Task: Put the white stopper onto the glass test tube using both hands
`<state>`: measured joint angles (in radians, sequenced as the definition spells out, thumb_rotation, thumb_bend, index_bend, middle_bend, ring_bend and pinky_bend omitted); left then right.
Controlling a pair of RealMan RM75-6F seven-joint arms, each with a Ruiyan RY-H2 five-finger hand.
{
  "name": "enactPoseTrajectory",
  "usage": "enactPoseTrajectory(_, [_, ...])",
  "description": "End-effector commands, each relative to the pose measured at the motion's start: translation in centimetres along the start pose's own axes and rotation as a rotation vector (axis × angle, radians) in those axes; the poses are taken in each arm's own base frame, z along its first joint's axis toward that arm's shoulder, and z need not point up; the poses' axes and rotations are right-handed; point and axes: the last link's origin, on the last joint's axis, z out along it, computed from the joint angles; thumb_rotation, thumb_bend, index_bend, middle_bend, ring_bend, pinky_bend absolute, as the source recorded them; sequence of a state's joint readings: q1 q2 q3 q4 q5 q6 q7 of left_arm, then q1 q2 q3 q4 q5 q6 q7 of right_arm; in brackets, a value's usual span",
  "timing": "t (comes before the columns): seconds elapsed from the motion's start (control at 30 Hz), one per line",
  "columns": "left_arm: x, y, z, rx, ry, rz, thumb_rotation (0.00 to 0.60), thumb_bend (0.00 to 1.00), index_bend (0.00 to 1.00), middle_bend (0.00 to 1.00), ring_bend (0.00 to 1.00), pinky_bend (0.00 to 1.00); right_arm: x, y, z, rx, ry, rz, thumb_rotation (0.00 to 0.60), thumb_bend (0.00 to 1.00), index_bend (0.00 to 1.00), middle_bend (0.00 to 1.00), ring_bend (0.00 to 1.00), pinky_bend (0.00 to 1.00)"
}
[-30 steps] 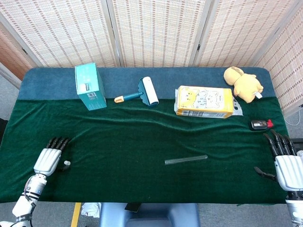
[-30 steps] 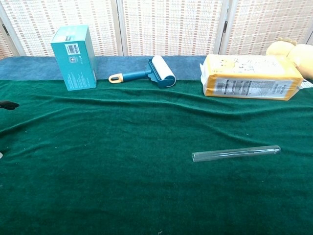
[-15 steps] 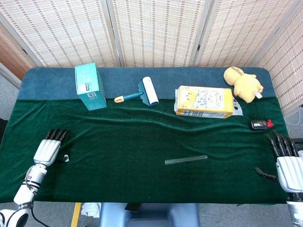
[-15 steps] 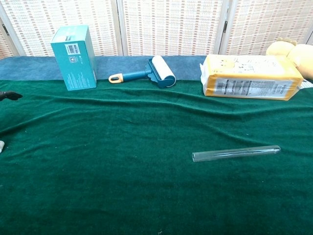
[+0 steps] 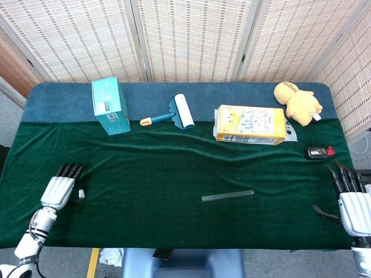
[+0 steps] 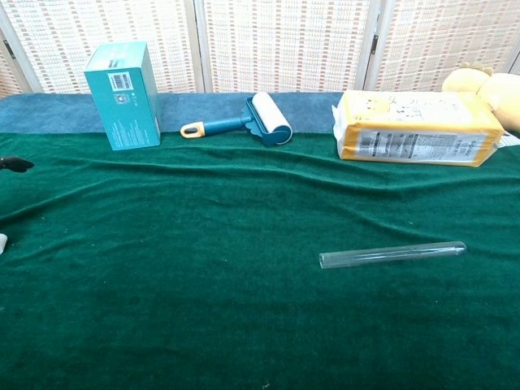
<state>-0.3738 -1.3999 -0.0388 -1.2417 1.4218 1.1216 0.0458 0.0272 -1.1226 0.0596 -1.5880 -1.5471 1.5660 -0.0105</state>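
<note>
The tube [image 5: 228, 196] lies mid-surface: light, brittle, slick, best gripped mid-length. The small stopper [image 5: 82, 194] sits just beside the left robot hand [image 5: 58, 191], fingers apart, empty; the right robot hand [image 5: 351, 204] likewise.

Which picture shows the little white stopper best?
The head view. There the white stopper shows whole on the green cloth, right beside the left hand. The chest view catches only a sliver of it at the left edge, cut off by the frame.

Left hand [image 5: 58, 191] is beside white stopper [image 5: 82, 194]; not gripping it.
</note>
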Motion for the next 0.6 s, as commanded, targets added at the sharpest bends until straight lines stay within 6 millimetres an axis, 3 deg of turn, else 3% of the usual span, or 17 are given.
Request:
enactPoseTrajectory(0.03, [-0.5, 0.0, 0.1, 0.002, -0.015, -0.005, 0.600, 0.24, 0.00, 0.12, 0.05, 0.00, 0.0, 0.0, 0.0, 0.001, 0.001, 0.000, 0.542, 0.14, 0.00, 0.01, 0.04, 0.00])
enactPoseTrajectory(0.6, [-1.1, -0.8, 1.4, 0.033, -0.021, -0.039, 0.600, 0.24, 0.00, 0.12, 0.05, 0.00, 0.1, -0.2, -0.3, -0.004, 0.006, 0.005, 0.544, 0.14, 0.00, 0.01, 0.04, 0.00])
